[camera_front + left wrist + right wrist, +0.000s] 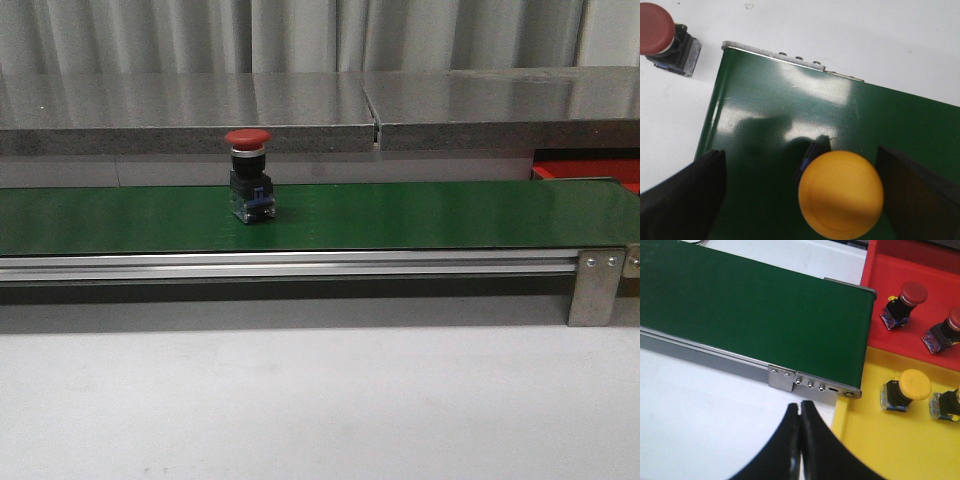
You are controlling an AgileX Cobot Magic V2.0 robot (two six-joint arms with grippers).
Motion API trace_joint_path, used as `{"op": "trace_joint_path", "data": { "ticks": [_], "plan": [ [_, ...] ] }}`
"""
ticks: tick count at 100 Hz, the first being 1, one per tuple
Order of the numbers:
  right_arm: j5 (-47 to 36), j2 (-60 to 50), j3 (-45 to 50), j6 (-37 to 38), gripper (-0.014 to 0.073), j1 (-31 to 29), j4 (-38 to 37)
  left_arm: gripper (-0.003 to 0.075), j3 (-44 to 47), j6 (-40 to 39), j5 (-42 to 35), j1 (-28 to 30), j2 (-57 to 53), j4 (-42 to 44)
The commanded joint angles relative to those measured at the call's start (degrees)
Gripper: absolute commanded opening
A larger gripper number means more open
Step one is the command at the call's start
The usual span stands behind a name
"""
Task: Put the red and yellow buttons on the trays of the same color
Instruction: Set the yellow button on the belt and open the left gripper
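Observation:
A red button (250, 180) stands upright on the green belt (420, 215) in the front view, where neither gripper shows. My left gripper (800, 167) is open over the belt's end, and a yellow button (841, 194) sits between its fingers, close to one finger (920, 195) and far from the other. Another red button (662, 37) lies on the white table beside that end. My right gripper (800, 407) is shut and empty above the table, next to the yellow tray (880, 450). The red tray (885, 270) holds two red buttons (905, 297); the yellow tray holds two yellow ones (905, 390).
The belt's aluminium rail (300, 265) and end bracket (597, 285) run along its front. A grey ledge (300, 115) stands behind the belt. The red tray (590, 172) shows at the belt's far right end. White table (320, 400) lies in front.

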Motion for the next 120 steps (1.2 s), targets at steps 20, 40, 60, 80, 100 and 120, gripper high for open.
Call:
{"op": "trace_joint_path", "data": {
  "ticks": [20,40,60,80,100,120],
  "plan": [
    [-3.3,-0.43,-1.52,-0.34,-0.0068,0.06,0.48,0.0596,-5.3,3.03,-3.59,-6.44,-4.71,-1.19],
    [-3.3,-0.43,-1.52,-0.34,-0.0068,0.06,0.48,0.0596,-5.88,3.85,-5.76,-11.12,-6.37,-1.19],
    [-3.3,-0.43,-1.52,-0.34,-0.0068,0.06,0.48,0.0594,-5.88,4.09,-7.08,-13.77,-10.93,-1.19],
    [-3.3,-0.43,-1.52,-0.34,-0.0068,0.06,0.48,0.0587,-2.39,4.09,-9.64,-16.08,-19.49,-1.19],
    [-3.3,-0.43,-1.52,-0.34,-0.0068,0.06,0.48,0.0586,10.59,4.09,-16.74,-18.49,-32.71,-1.19],
    [-3.3,-0.43,-1.52,-0.34,-0.0068,0.06,0.48,0.0586,27.24,4.09,-24.13,-19.78,-47.82,-1.19]
  ]
}}
